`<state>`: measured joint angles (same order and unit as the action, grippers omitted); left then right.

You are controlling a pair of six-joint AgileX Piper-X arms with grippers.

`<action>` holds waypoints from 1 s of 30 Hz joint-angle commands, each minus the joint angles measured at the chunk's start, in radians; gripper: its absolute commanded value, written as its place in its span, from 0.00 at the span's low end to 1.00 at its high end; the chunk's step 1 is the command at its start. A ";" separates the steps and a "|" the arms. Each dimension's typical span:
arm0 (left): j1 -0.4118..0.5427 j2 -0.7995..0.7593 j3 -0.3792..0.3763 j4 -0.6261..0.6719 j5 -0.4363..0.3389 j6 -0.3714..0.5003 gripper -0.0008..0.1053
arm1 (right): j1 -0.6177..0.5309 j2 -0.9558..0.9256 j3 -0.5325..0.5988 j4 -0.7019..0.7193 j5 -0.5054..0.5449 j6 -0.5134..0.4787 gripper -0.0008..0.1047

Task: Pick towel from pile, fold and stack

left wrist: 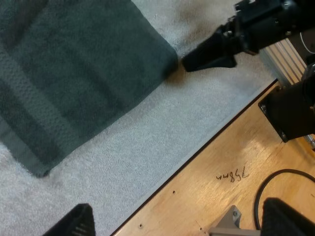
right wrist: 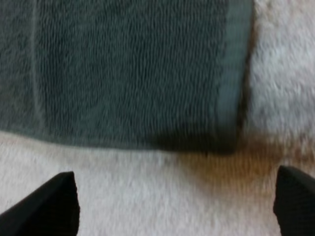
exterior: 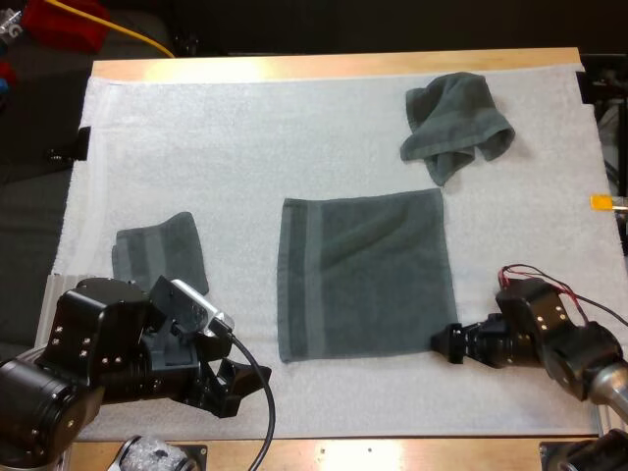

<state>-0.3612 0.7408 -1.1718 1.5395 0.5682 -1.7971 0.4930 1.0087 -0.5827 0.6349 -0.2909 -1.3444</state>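
Observation:
A dark grey-green towel (exterior: 363,270) lies spread flat in the middle of the mat. A crumpled towel (exterior: 456,123) sits at the far right, and a folded one (exterior: 157,250) rests at the left. My right gripper (exterior: 444,343) is low at the flat towel's near right corner; its fingers (right wrist: 49,201) stand apart, open, just short of the towel's hem (right wrist: 231,98). My left gripper (exterior: 234,381) hovers off the flat towel's near left corner, open with nothing between its fingers (left wrist: 74,223). In the left wrist view the right gripper (left wrist: 209,51) points at the towel's (left wrist: 74,73) corner.
The white mat (exterior: 245,167) covers most of the wooden table (exterior: 334,65). The table's near wooden edge (left wrist: 216,177) runs on the near side of both grippers. Bare mat lies between the three towels.

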 commanded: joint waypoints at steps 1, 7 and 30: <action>-0.005 -0.002 0.002 0.003 0.014 -0.002 0.63 | -0.001 0.024 0.000 -0.028 -0.009 0.002 0.75; -0.005 -0.002 0.002 0.004 0.015 -0.002 0.63 | -0.001 0.142 0.000 -0.093 -0.035 0.003 0.75; -0.005 -0.002 0.002 0.004 0.051 -0.002 0.63 | -0.001 0.262 0.000 -0.156 -0.099 0.040 0.58</action>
<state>-0.3612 0.7408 -1.1718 1.5395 0.6091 -1.7971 0.4930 1.2615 -0.5886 0.4559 -0.3759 -1.3065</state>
